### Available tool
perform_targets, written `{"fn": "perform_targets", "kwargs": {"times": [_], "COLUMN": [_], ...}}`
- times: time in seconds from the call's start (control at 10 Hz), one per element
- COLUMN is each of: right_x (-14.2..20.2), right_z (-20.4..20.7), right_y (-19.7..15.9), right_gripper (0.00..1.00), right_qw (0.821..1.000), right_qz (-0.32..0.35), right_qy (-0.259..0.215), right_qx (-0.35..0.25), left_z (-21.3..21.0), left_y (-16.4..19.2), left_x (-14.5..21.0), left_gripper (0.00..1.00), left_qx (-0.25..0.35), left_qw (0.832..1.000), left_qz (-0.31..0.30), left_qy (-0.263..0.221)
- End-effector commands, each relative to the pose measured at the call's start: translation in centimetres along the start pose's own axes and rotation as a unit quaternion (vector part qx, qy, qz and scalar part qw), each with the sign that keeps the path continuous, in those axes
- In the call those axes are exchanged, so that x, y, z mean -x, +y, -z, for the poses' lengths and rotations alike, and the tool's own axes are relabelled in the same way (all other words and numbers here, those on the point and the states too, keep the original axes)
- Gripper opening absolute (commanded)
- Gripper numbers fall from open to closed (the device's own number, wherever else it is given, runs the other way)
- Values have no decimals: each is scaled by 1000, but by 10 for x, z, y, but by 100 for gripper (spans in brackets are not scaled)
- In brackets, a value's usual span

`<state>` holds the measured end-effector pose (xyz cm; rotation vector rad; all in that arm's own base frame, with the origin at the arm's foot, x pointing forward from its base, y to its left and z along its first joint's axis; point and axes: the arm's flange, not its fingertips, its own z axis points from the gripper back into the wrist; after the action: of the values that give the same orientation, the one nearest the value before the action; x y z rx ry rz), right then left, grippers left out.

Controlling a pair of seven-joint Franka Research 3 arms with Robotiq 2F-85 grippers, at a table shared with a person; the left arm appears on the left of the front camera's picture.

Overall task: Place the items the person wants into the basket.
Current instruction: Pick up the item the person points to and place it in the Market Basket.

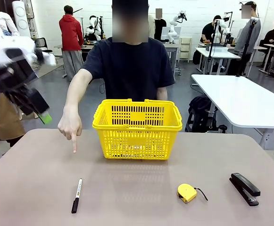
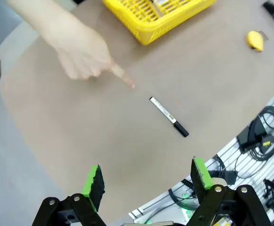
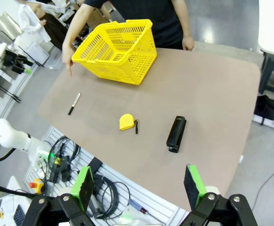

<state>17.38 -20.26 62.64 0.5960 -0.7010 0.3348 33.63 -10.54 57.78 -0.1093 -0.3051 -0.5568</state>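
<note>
— How far along?
— Something lies in the basket (image 1: 137,126), though I can't tell what. The marker (image 1: 76,195) is left, flat on the table (image 1: 141,188) near the person's pointing hand (image 1: 70,127).
— Grippers?
— Both the left gripper (image 2: 146,168) and right gripper (image 3: 138,170) gape empty, well above it. Pickup not begun, I'd judge.

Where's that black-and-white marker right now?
Front view: the marker lies on the table at left, robot-side of the person's pointing hand, left of the tape measure.

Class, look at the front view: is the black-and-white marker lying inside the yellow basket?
No, the marker lies on the bare table, well outside the basket.
</note>
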Motion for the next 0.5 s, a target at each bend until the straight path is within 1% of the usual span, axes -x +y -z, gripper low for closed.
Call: {"fn": "perform_targets", "kwargs": {"times": [0.0,0.1,0.2,0.4], "right_x": [1,1,1,1], "right_z": [1,1,1,1], "right_y": [-1,-1,-1,-1], "right_gripper": [100,100,100,100], "right_qw": [1000,1000,1000,1000], "right_qz": [-6,-6,-6,-6], "right_qy": [-4,-4,-4,-4], "right_qx": [-11,-11,-11,-11], "left_z": [31,51,66,88], "left_y": [-21,-28,-28,-26], "left_x": [-1,-6,-11,-14], "left_gripper": [95,95,95,95], "left_qx": [-47,-64,-59,-55], "left_qw": [997,994,992,989], "left_qz": [-52,-82,-106,-137], "left_qy": [16,14,26,29]}}
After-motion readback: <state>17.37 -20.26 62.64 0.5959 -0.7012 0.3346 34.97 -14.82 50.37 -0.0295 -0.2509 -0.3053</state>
